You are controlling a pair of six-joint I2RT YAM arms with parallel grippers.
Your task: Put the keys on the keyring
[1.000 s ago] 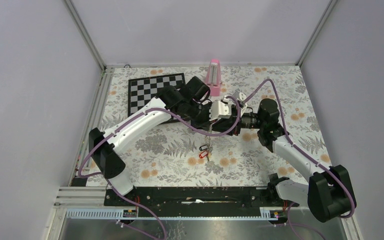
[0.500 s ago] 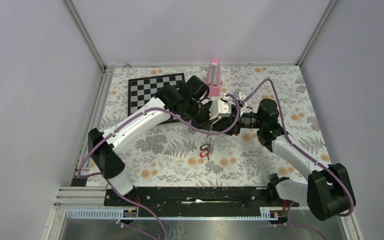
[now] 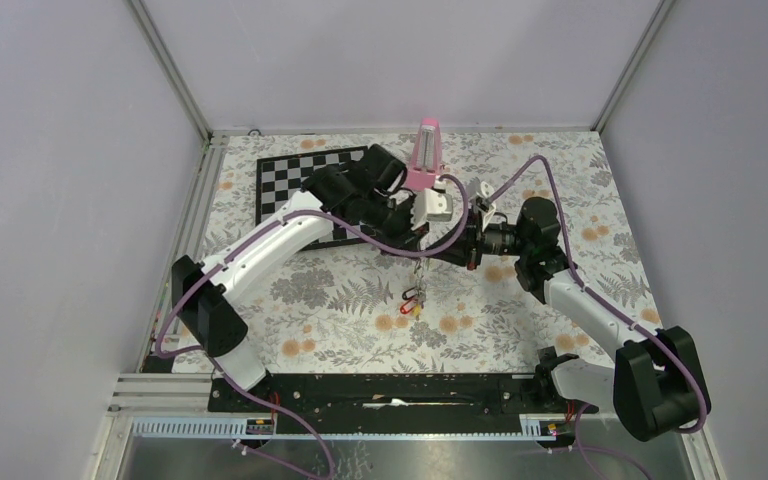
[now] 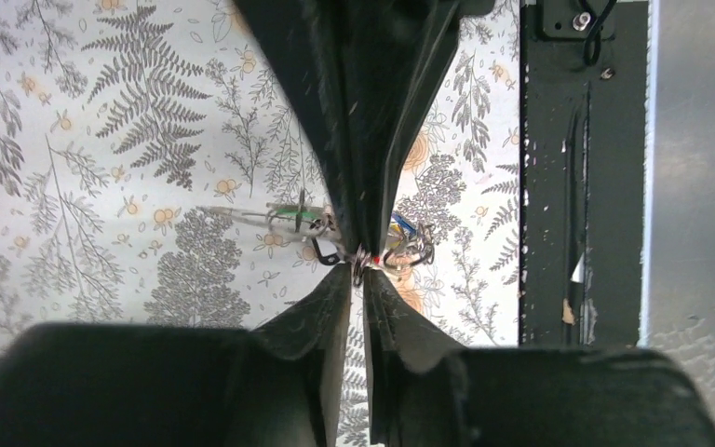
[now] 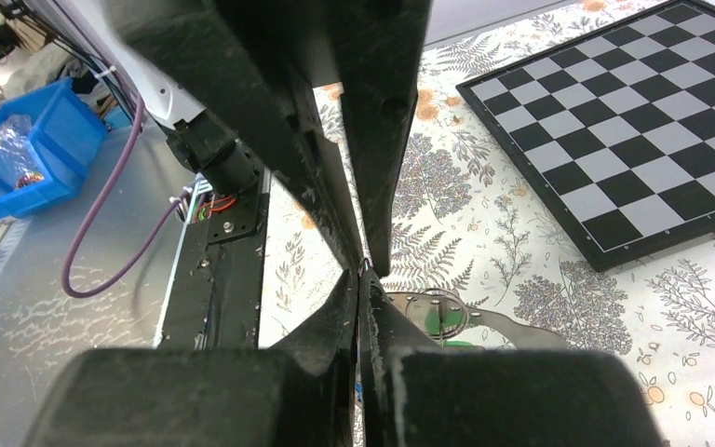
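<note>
Both grippers meet fingertip to fingertip above the middle of the floral table. My left gripper [image 3: 415, 246] [image 4: 358, 270] is starting to open around the thin wire keyring [image 4: 360, 264]. My right gripper [image 3: 430, 252] [image 5: 361, 276] is shut on the same keyring from the other side. Keys hang on the ring just below the fingertips; in the top view a bunch with red and black tags [image 3: 411, 300] hangs low, near the table. A green-tagged key [image 4: 289, 216] [image 5: 442, 323] and a blue-tagged one [image 4: 401, 223] show beside the fingers. Most of the ring is hidden by the fingers.
A checkerboard [image 3: 290, 180] [image 5: 652, 121] lies at the back left. A pink metronome-like object [image 3: 427, 150] stands at the back centre. A black rail [image 3: 390, 390] [image 4: 568, 186] runs along the near edge. A blue bin [image 5: 28, 140] sits off the table.
My left wrist has swung slightly back and to the left while starting to open at the same spot. The bunch of keys below has hardly moved. The right arm has barely moved.
</note>
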